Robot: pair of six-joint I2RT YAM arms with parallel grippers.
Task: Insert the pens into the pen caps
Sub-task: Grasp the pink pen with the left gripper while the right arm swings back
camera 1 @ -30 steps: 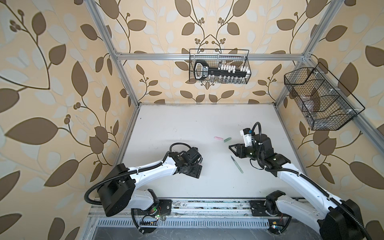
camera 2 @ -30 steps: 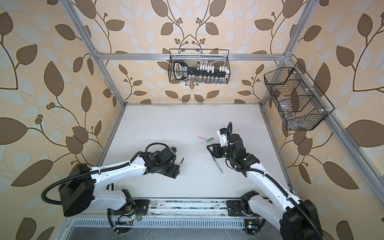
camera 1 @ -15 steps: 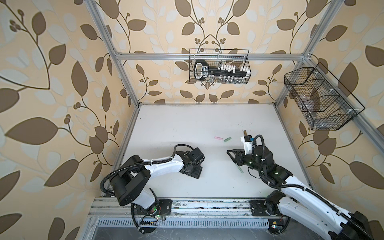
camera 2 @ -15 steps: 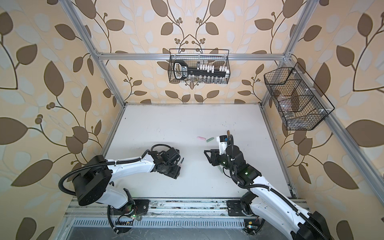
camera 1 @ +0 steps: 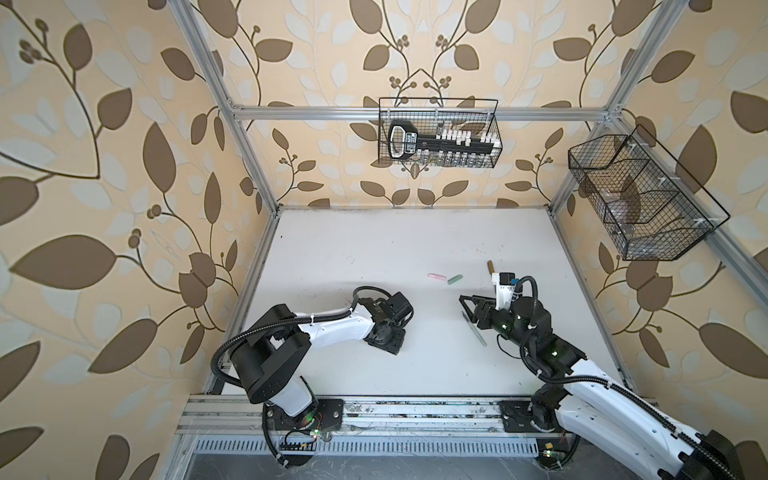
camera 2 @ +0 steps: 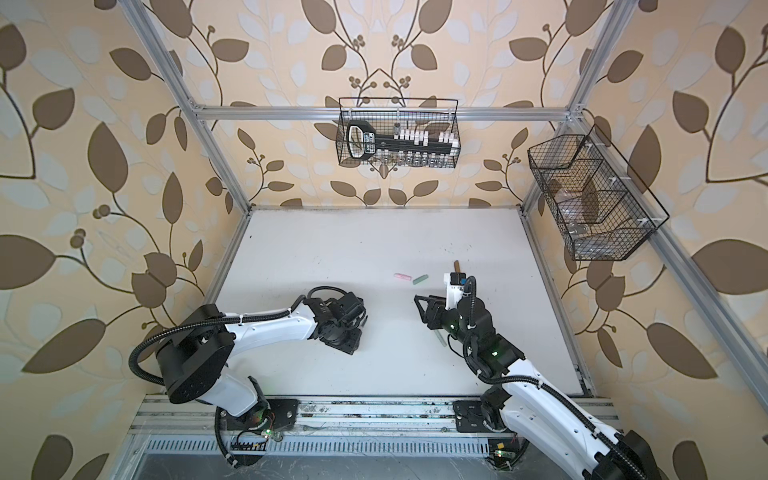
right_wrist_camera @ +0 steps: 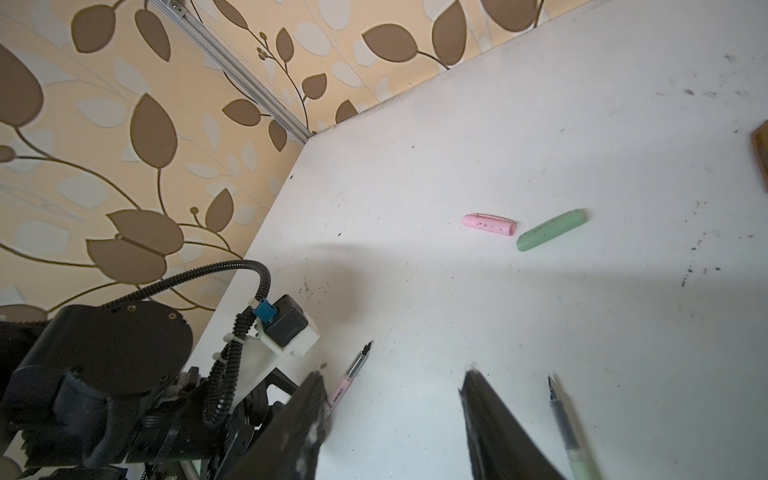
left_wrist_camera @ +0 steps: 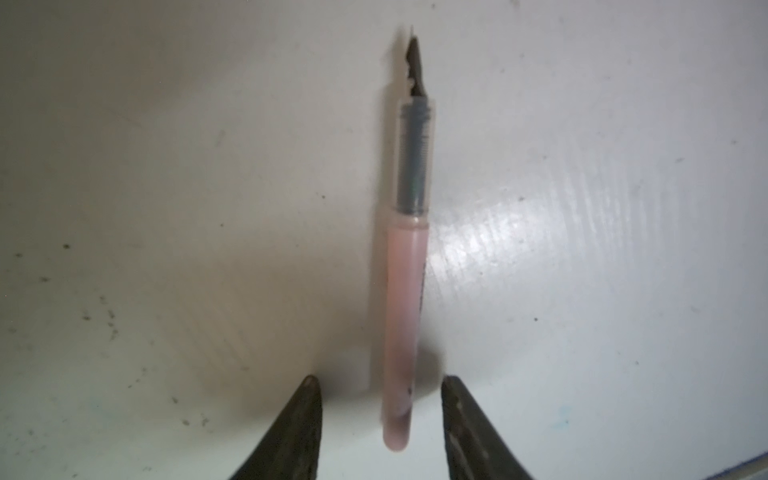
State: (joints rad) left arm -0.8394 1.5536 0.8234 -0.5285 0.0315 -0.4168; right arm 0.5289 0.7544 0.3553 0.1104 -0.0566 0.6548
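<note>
A pale pink pen lies on the white table, its back end between the fingers of my left gripper. The jaws are open, with a gap on each side of the barrel. In a top view only the pen's tip shows past the left wrist. My right gripper is open and empty over bare table. The pale green pen lies just outside one of its fingers. The pink cap and the green cap lie side by side farther back.
A brown piece, pen or cap I cannot tell, sticks out behind the right wrist camera. A wire basket hangs on the back wall. Another wire basket hangs on the right wall. Aluminium frame posts edge the table.
The left jaws have narrowed around the pink pen. The right wrist has drawn back toward the front edge, uncovering the brown piece. The caps have not moved.
</note>
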